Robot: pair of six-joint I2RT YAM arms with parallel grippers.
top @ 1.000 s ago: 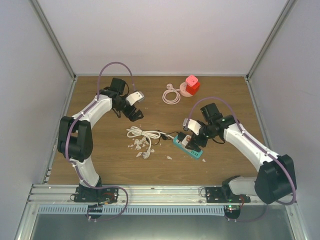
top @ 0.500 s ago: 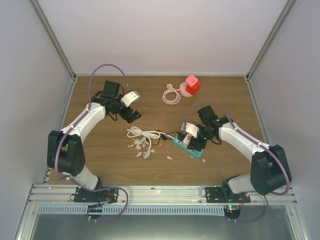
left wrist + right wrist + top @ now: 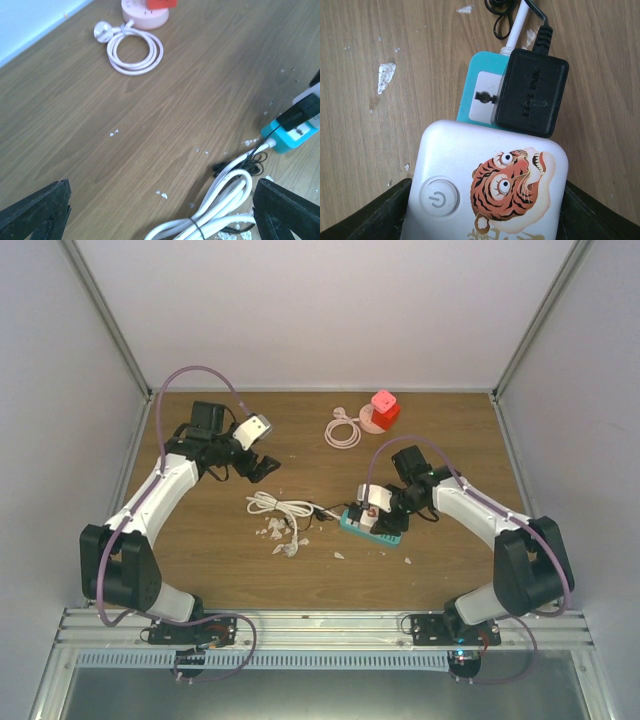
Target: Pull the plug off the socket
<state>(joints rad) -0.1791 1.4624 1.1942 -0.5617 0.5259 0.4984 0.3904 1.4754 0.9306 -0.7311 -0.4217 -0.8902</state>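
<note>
Top external: right arm (image 3: pixel 470 508) reaches inward over socket (image 3: pixel 349 523).

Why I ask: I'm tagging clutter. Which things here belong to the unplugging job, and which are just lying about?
Job: teal power strip, its white bundled cord, the black adapter and white tiger-print adapter seated on it, and the right gripper around the tiger one.

Lying about: pink coiled cable, red-and-pink cube socket, white scraps. The left gripper hovers apart, open.

Right claw (image 3: pixel 378 512) down at the teal power strip (image 3: pixel 352 524); left claw (image 3: pixel 266 467) apart, near the white cable (image 3: pixel 278 506).
</note>
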